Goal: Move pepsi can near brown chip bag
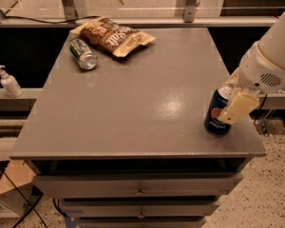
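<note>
Off the table's left edge, standing upright: 1 pump bottle [8, 82]. Lying at the grey table's [133, 108] back left: 1 green can [83, 54], just beside the brown chip bag [115, 36]. Standing near the front right corner, well apart from both: pepsi can [213, 123]. Straddling it, jaws seemingly clamping it: gripper [225, 109].

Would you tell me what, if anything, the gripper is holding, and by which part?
It cannot be told. The gripper is at the upper side of the pepsi can, which stands upright on the table; whether it has a firm hold is not visible.
</note>
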